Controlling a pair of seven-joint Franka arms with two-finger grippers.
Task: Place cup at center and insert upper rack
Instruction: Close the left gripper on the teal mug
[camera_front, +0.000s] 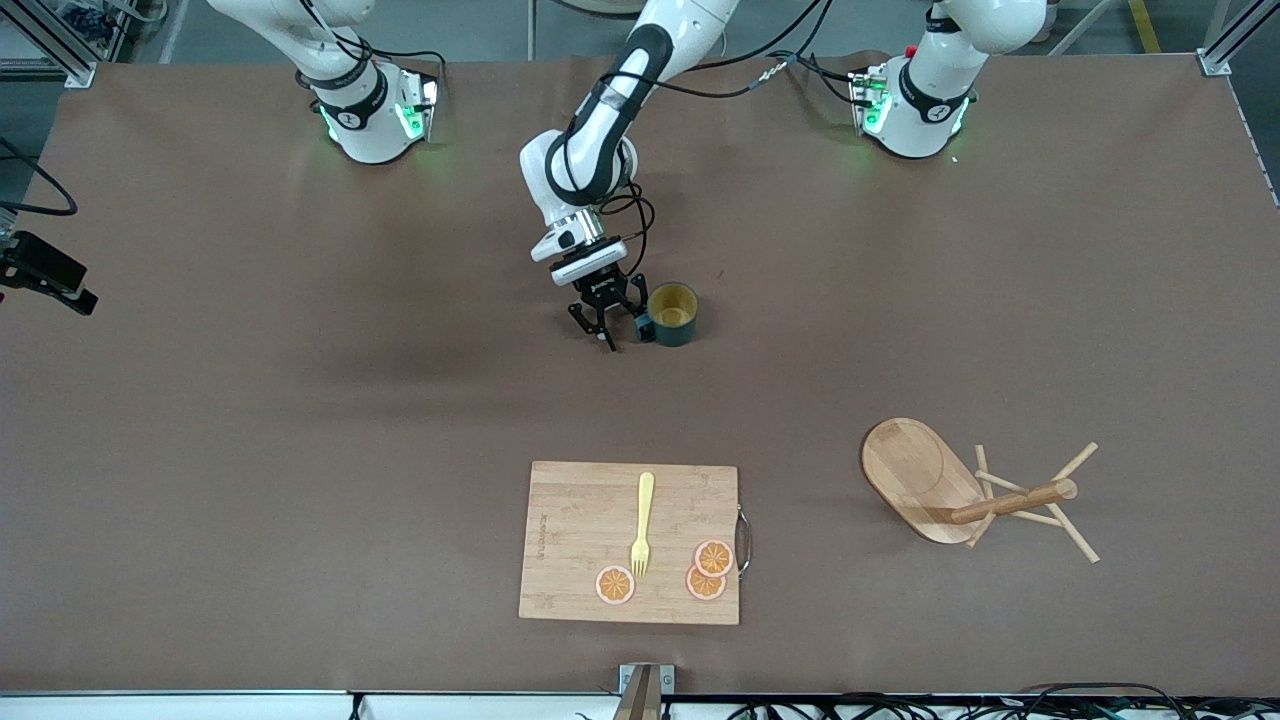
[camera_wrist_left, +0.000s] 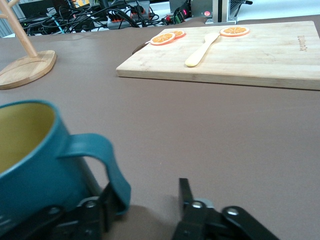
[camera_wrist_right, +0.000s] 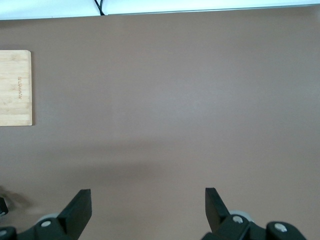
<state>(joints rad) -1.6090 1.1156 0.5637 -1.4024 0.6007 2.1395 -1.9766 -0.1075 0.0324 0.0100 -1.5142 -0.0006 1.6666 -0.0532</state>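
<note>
The teal cup (camera_front: 672, 314) with its yellow inside stands upright mid-table, its handle (camera_wrist_left: 107, 165) turned toward my left gripper (camera_front: 620, 330). That gripper (camera_wrist_left: 146, 192) is down at table level with its jaws astride the handle. One finger touches the handle and the other stands well clear of it. The wooden upper rack (camera_front: 920, 480) stands upright on its base toward the left arm's end of the table, nearer to the front camera than the cup. My right gripper (camera_wrist_right: 148, 197) hangs open over bare table and holds nothing.
A wooden cutting board (camera_front: 580, 560) lies near the table's front edge. It carries a yellow fork (camera_front: 641, 525) and three orange slices (camera_front: 712, 557). The rack's oval base (camera_wrist_left: 25, 67) and the board (camera_wrist_left: 260, 55) show in the left wrist view.
</note>
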